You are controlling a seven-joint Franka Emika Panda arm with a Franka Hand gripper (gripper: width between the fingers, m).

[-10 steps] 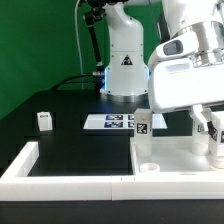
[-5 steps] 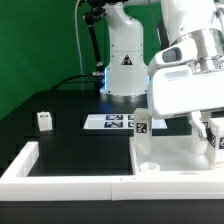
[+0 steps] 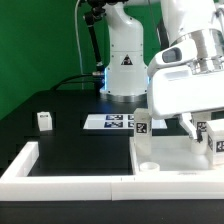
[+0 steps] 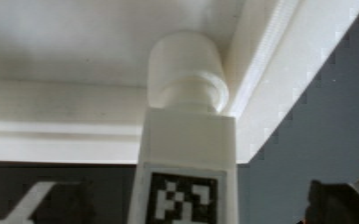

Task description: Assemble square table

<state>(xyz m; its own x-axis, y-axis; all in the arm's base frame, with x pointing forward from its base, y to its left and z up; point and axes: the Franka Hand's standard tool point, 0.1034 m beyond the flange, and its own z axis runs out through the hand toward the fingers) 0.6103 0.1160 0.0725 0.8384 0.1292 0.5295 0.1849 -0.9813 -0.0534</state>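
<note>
The white square panel (image 3: 172, 158) with its raised rim lies at the exterior view's right. One tagged white leg (image 3: 143, 127) stands upright at its far-left corner. My gripper (image 3: 206, 130) is over the panel's right side, straddling a second tagged leg (image 3: 216, 142). In the wrist view that leg (image 4: 185, 120) stands with its rounded end against the panel (image 4: 69, 40) by the rim corner. My gripper (image 4: 188, 205) is open, and both dark fingers (image 4: 30, 205) stand apart from the leg. A third leg (image 3: 44, 120) stands alone on the black table at the left.
The marker board (image 3: 108, 122) lies flat in the middle of the table. The long white L-shaped border wall (image 3: 60, 175) runs along the front and left. The robot base (image 3: 124, 65) stands behind.
My gripper has moved down slightly and opened wider around the leg at the panel's right. The other parts have not moved.
</note>
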